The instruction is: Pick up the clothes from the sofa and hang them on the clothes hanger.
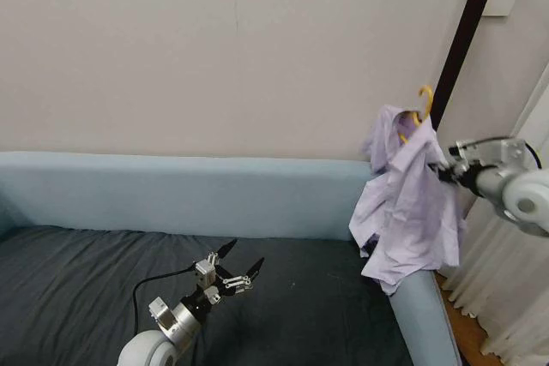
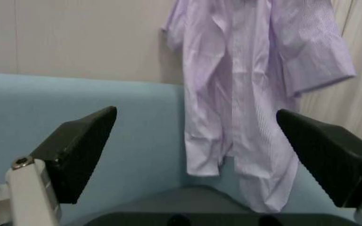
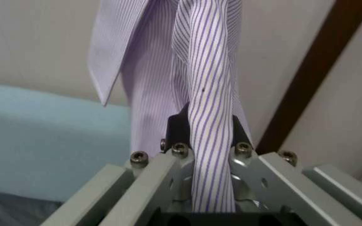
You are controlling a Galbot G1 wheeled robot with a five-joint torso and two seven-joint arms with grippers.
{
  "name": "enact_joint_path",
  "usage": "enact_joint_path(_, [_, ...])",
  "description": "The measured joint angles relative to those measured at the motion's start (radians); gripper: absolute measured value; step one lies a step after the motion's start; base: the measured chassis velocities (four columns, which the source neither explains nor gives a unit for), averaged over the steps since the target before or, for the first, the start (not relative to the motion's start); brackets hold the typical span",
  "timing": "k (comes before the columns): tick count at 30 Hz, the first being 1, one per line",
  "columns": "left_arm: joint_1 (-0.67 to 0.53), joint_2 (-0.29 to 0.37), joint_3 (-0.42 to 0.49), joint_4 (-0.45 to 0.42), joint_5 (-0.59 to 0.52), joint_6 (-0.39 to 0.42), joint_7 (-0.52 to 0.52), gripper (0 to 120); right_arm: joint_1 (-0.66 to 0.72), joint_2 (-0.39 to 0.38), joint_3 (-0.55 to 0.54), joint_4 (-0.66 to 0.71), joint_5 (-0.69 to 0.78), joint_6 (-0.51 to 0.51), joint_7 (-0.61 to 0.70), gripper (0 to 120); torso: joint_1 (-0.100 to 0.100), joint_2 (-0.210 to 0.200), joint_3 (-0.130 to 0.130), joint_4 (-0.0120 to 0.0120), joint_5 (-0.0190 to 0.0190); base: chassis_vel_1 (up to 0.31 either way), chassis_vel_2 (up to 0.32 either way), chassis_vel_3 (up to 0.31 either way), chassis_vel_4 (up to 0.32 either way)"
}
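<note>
Left gripper (image 1: 247,252), jaws spread, hovers with the sofa (image 1: 94,199) below them; right gripper (image 1: 443,170) jaws pinch the purple shirt (image 1: 405,212).

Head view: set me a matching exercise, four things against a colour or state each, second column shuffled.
1 shirt
2 hanger
3 left claw
4 right claw

a open, over the sofa
b yellow
c shut on the shirt
d lilac, striped

Pairs: 1-d, 2-b, 3-a, 4-c.
</note>
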Motion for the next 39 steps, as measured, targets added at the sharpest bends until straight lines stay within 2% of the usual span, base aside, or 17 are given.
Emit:
enact_joint_path(1, [-0.005,0.005,-0.001,0.005,-0.004,-0.001,0.0,100,0.067,0.014,-0.044,-0.009,0.019,-0.019,0.011,1,0.0,0.0,0.0,-0.0002,0.0,0.0,0.0,0.0,0.0])
enact_joint_path(2, [-0.005,0.005,-0.001,0.005,-0.004,-0.001,0.0,100,0.067,0.014,-0.044,-0.009,0.019,-0.019,0.011,1,0.0,0.0,0.0,-0.0002,0.0,0.0,0.0,0.0,0.0])
enact_joint_path(4, [-0.016,0.011,-0.002,0.015,-0.01,-0.001,0.0,100,0.181,0.03,-0.116,-0.021,0.051,-0.05,0.026,1,0.0,0.0,0.0,-0.0013,-0.0019,0.0,0.0,0.0,0.0])
enact_joint_path(6, [-0.024,0.012,0.0,0.021,-0.013,-0.001,-0.002,100,0.303,0.045,-0.183,-0.031,0.104,-0.104,0.041,1,0.0,0.0,0.0,-0.0018,0.0004,0.0,0.0,0.0,0.0])
enact_joint_path(7, [-0.024,0.012,0.0,0.021,-0.013,-0.001,-0.002,100,0.303,0.045,-0.183,-0.031,0.104,-0.104,0.041,1,0.0,0.0,0.0,-0.0018,0.0004,0.0,0.0,0.0,0.0])
enact_joint_path(10, [-0.027,0.004,0.009,0.021,-0.013,-0.001,-0.002,100,0.483,0.076,-0.263,-0.03,0.24,-0.187,0.109,1,0.0,0.0,0.0,-0.0016,-0.0009,0.0,0.0,0.0,0.0])
enact_joint_path(14, [-0.03,-0.005,0.014,0.021,-0.01,-0.001,-0.002,100,0.662,0.116,-0.363,-0.044,0.386,-0.202,0.188,1,0.0,0.0,0.0,-0.001,-0.001,0.0,0.0,0.0,0.0])
enact_joint_path(17, [-0.03,-0.004,0.014,0.015,-0.009,-0.004,-0.002,100,0.775,0.151,-0.42,-0.087,0.426,-0.202,0.21,1,0.0,0.0,0.0,-0.0012,-0.0007,0.0,0.0,0.0,0.0])
enact_joint_path(23, [-0.034,0.01,0.005,0.004,-0.023,-0.008,-0.002,100,0.875,0.192,-0.481,-0.156,0.443,-0.202,0.256,1,0.0,0.0,0.0,-0.0012,-0.0006,0.0,0.0,0.0,0.0])
enact_joint_path(30, [-0.052,0.035,0.005,-0.003,-0.044,-0.013,-0.002,100,0.956,0.218,-0.567,-0.215,0.476,-0.202,0.394,1,0.0,0.0,0.0,-0.0012,-0.0004,0.0,0.0,0.0,0.0])
enact_joint_path(32, [-0.06,0.04,0.012,-0.005,-0.046,-0.013,-0.004,100,0.966,0.211,-0.584,-0.211,0.495,-0.202,0.46,1,0.0,0.0,0.0,-0.0012,-0.0005,0.0,0.0,0.0,0.0])
enact_joint_path(39, [-0.079,0.038,0.023,-0.017,-0.047,-0.013,-0.01,100,0.971,0.156,-0.61,-0.155,0.557,-0.201,0.57,1,0.0,0.0,0.0,-0.0014,-0.0002,0.0,0.0,0.0,0.0])
